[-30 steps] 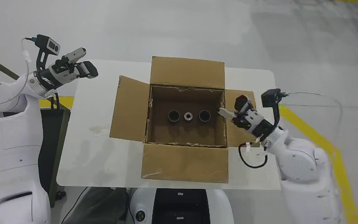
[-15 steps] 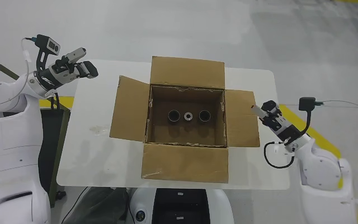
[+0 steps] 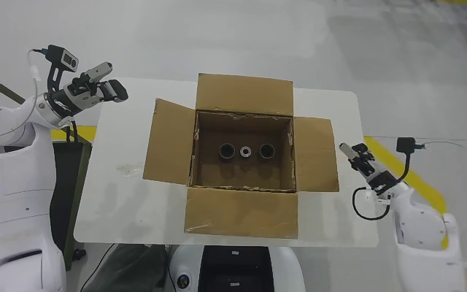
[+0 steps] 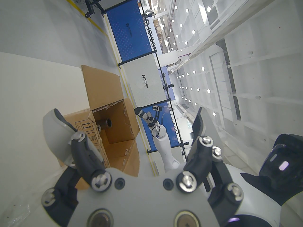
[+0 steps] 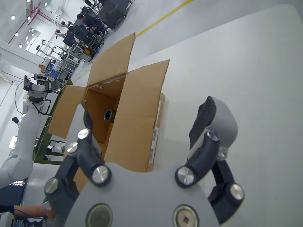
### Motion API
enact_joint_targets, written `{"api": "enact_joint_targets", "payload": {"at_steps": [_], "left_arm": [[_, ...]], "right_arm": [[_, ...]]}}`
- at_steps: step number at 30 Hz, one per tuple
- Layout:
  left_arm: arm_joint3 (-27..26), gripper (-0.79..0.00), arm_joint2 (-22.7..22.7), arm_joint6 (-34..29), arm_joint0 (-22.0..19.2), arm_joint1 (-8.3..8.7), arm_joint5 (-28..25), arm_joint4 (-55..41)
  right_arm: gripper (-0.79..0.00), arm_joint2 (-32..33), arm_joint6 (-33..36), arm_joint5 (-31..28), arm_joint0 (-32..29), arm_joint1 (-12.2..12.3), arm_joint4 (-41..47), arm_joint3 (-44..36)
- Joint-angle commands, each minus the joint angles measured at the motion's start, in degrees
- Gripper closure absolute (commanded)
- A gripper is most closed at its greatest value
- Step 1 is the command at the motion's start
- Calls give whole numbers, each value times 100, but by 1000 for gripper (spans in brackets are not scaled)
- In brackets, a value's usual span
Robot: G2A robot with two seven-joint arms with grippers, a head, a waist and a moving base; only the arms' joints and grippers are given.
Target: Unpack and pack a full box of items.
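Moved: right gripper (image 3: 352, 151) has pulled back from the box (image 3: 244, 93) to the table's (image 3: 146, 204) right edge; left gripper (image 3: 117, 82) has stayed over the far left corner.
Box: middle of the table, mouth up, four flaps spread out, long side running left to right.
Tubes: three tubes (image 3: 246, 152) in a row along that long side (round ends show from above).
Fingers: apart on both, holding nothing.
Views: top view shows three tubes; left wrist view catches two, right wrist view one, each plus an outer box wall.
Room: white table, grey floor (image 3: 219, 36), yellow line (image 3: 91, 132).
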Motion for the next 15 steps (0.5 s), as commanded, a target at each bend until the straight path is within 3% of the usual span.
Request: {"api": "enact_joint_targets", "payload": {"at_steps": [1,15], "left_arm": [[0,-785,0,0,0,0,0,0],[0,-785,0,0,0,0,0,0]], "right_arm": [[-785,-64,269,111,59,20,67,32],[-785,-298,906,41,308,114,740,225]]}}
